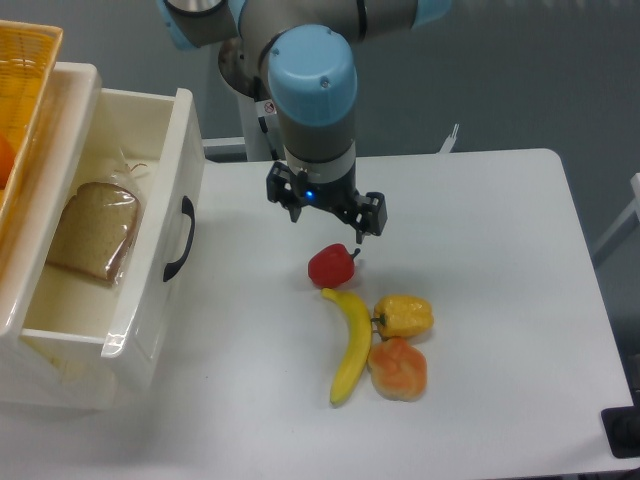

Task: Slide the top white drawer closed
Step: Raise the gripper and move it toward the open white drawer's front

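Observation:
The top white drawer (185, 150) stands pulled out at the left of the table. Its black curved handle (178, 240) faces right. Inside it lies a slice of bread in a clear bag (95, 230). My gripper (328, 215) hangs over the middle of the table, well to the right of the handle and apart from it. It sits high above the table, behind a red pepper (331, 266). Its black fingers (372, 215) are spread and hold nothing. The lower drawer is hidden under the open one.
A banana (349, 345), a yellow pepper (404, 316) and an orange bun-like piece (398, 369) lie in front of the red pepper. An orange basket (22, 90) sits on top of the cabinet at the far left. The table edge runs along the right.

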You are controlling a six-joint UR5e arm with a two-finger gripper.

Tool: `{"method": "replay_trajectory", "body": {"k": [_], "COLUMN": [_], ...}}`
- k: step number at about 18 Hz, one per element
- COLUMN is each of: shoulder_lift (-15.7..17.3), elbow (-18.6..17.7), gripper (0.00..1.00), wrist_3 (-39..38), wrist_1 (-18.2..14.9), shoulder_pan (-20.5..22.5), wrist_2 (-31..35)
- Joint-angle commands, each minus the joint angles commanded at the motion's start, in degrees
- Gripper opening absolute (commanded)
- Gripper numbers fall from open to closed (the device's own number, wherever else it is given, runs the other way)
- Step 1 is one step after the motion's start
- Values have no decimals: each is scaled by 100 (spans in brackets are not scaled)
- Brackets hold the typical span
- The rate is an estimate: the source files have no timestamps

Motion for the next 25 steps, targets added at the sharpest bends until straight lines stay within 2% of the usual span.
{"method": "replay_trajectory", "body": {"k": [8,11,15,20,25], "shoulder_lift": [-272,-307,-317,-404,-483], "elbow": [-167,-316,-711,-729,-677], "gripper": [100,100,100,100,100], "wrist_3": [-44,-61,-70,-649,-1502], "wrist_1": [88,184,211,211,202], "shoulder_pan": [9,26,-9,-44,-123], "wrist_2": [0,-17,35,-35,-983]}}
